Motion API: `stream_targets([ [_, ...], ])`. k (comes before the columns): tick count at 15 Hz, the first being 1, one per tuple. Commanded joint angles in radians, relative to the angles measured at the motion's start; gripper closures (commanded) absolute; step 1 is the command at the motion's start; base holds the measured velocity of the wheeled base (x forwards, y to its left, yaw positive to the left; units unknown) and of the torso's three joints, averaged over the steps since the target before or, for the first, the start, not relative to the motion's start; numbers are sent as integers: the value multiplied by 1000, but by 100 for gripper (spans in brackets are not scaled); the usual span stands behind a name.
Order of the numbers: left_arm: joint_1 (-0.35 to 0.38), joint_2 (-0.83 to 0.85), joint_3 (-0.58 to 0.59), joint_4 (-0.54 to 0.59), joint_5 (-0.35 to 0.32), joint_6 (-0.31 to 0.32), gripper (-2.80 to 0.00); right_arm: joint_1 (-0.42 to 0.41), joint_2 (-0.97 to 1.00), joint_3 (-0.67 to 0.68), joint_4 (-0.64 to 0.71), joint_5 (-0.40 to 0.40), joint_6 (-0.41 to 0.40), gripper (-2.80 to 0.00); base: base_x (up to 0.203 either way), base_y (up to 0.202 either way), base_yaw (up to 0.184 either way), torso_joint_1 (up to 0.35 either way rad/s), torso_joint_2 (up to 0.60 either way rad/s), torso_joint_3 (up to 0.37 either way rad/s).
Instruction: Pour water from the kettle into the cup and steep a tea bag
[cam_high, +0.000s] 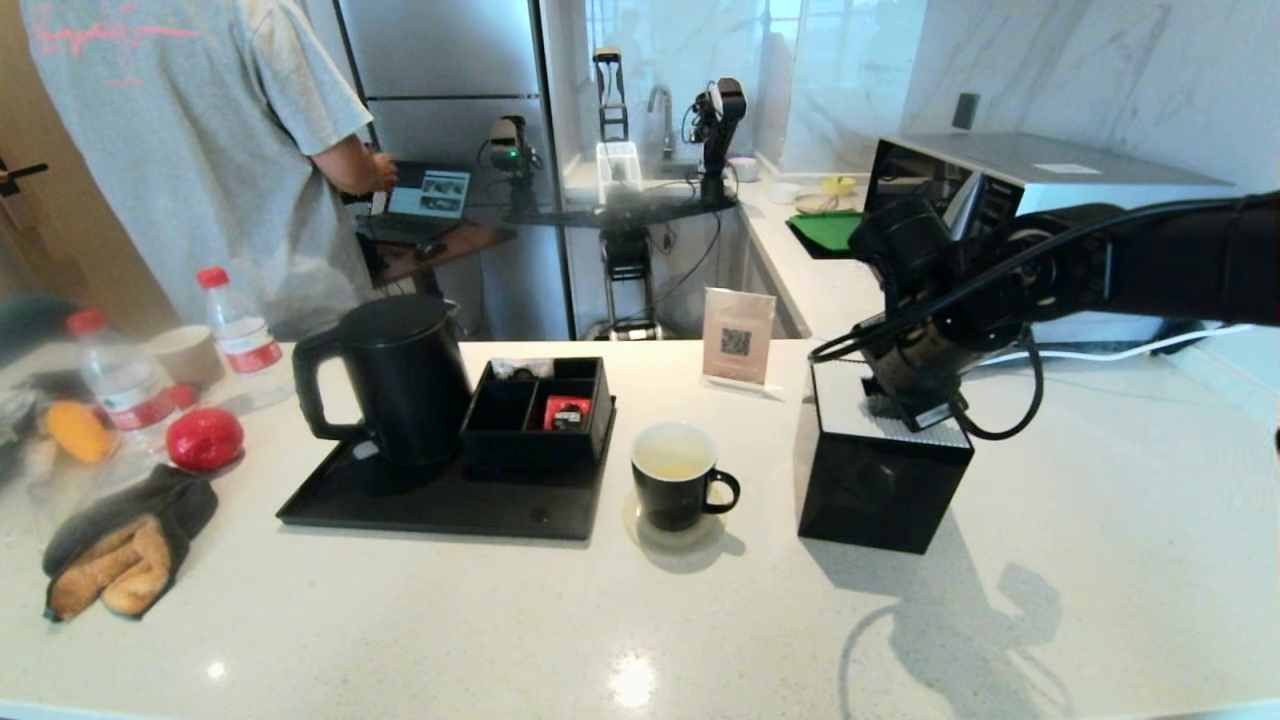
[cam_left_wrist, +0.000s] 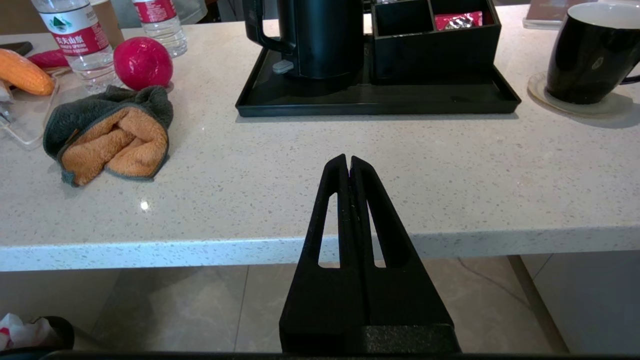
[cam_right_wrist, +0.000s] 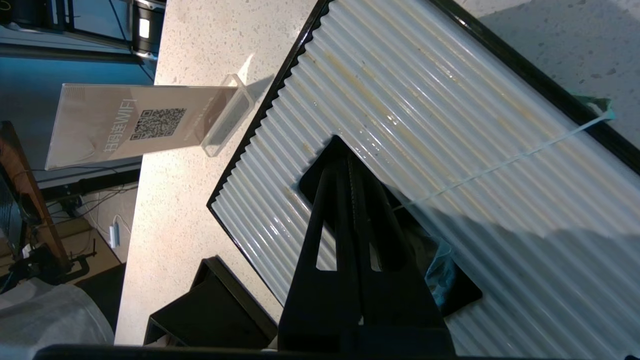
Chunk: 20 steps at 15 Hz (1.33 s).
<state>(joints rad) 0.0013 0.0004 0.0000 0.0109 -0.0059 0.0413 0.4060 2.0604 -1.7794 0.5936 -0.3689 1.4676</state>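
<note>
Here the right end effector (cam_right_wrist: 350, 165) points down over the ribbed white top of a black box (cam_high: 880, 470), fingers pressed together, a thin white string (cam_right_wrist: 500, 165) lying just beside them. The glossy black mug (cam_high: 680, 485) of pale water (cam_high: 672, 455) stands on the worktop (cam_high: 640, 620) to its left, the matte-black kettle (cam_high: 395, 380) beyond on a black tray (cam_high: 440, 505). The left end effector (cam_left_wrist: 348, 162), also pressed together, hovers off the worktop's edge.

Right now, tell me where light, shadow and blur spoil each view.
Head view: a bright ceiling-light glare spot on the counter, the right arm's shadow falling over the near right counter, and the bottles at the left edge smeared. Left wrist view: evenly lit, the shut left hand sharp. Right wrist view: shadow covers part of the ribbed white lid beside the shut right hand.
</note>
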Motion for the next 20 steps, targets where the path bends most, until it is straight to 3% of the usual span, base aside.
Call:
stream_targets([
  [1,0,0,0,0,0,0,0,1,4,-2,3,-2,8,0,0,0,0,0,0,0],
  [7,0,0,0,0,0,0,0,1,-4,-38,5,-2,3,0,0,0,0,0,0,0],
  [11,0,0,0,0,0,0,0,2,-26,-40,14,-2,-44,0,0,0,0,0,0,0],
  [20,0,0,0,1,-2,3,0,10,-49,-29,90,11,-32,0,0,0,0,0,0,0],
])
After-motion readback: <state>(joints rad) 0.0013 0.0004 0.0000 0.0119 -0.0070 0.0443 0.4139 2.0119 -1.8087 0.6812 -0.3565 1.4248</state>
